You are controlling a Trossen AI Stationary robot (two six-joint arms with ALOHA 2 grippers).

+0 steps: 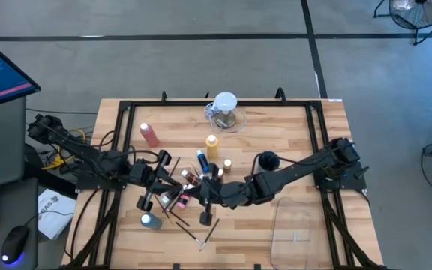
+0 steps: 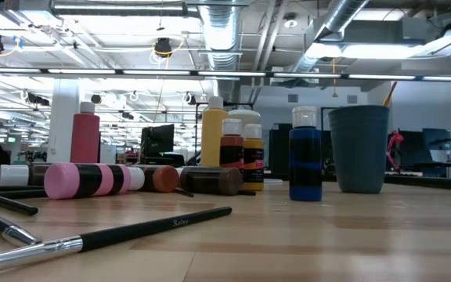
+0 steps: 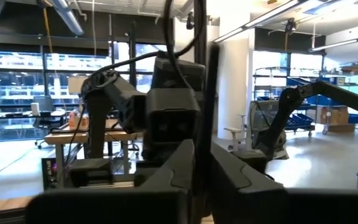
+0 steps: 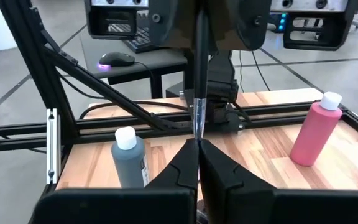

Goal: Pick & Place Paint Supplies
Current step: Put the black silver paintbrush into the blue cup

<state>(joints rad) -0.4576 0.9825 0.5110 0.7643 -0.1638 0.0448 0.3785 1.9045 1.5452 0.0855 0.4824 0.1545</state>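
High view: left gripper (image 1: 172,182) and right gripper (image 1: 201,193) both clamp one thin dark paintbrush (image 4: 199,93); bottles, brushes scattered on wooden table (image 1: 291,150); sorting barely begun.

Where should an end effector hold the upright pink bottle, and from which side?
Probably the pink bottle at its straight middle body, fingers level, coming from the left arm's side: it stands upright, apart from the other supplies.

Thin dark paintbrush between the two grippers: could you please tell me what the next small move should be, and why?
Probably the right gripper should open: both it and the left gripper are shut on the thin dark paintbrush, so neither arm can carry it away.
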